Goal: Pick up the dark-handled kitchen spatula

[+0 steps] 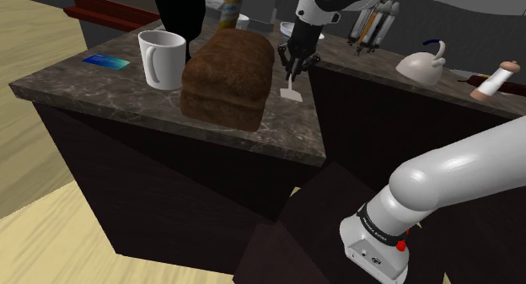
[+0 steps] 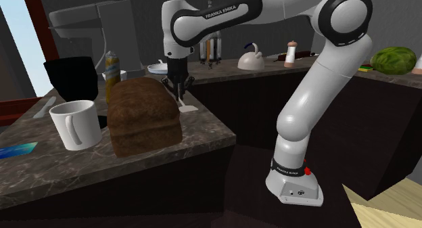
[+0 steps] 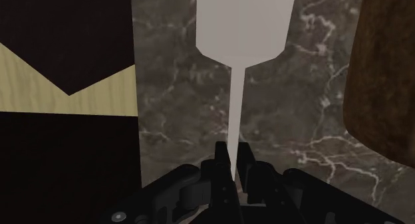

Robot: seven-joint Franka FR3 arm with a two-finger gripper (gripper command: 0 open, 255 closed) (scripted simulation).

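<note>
1. Just beside the big brown rectangular bread loaf (image 1: 228, 78), on the side facing away from the white handled mug (image 1: 162, 59), the all-black two-finger hand (image 1: 295, 69) is hanging from the white arm (image 2: 270, 10) and pointing down at the dark marbled stone worktop (image 1: 76, 78).
2. The hand is clenching on the pale grey flat-bladed spatula (image 3: 245, 23). In the wrist view the two fingers (image 3: 219, 156) are pressing the thin stem from either side.
3. The spatula's handle is sitting hidden inside the hand, so its colour is not showing. The stem and the broad blade are reaching out past the fingertips.
4. The spatula is standing roughly upright next to the loaf's end, blade downward, close above the worktop near its edge. Whether the blade is touching the stone or hanging just clear of it cannot be told.
5. The loaf is lying apart from the blade, with a strip of bare marble showing between them in the wrist view.
6. The mug is standing just beside the loaf on its far side from the hand, and a flat blue card (image 1: 107, 61) is lying beyond the mug.
7. A pale rounded kettle (image 1: 421, 67) is sitting on a second worktop, well apart from the loaf, past the hand.
</note>
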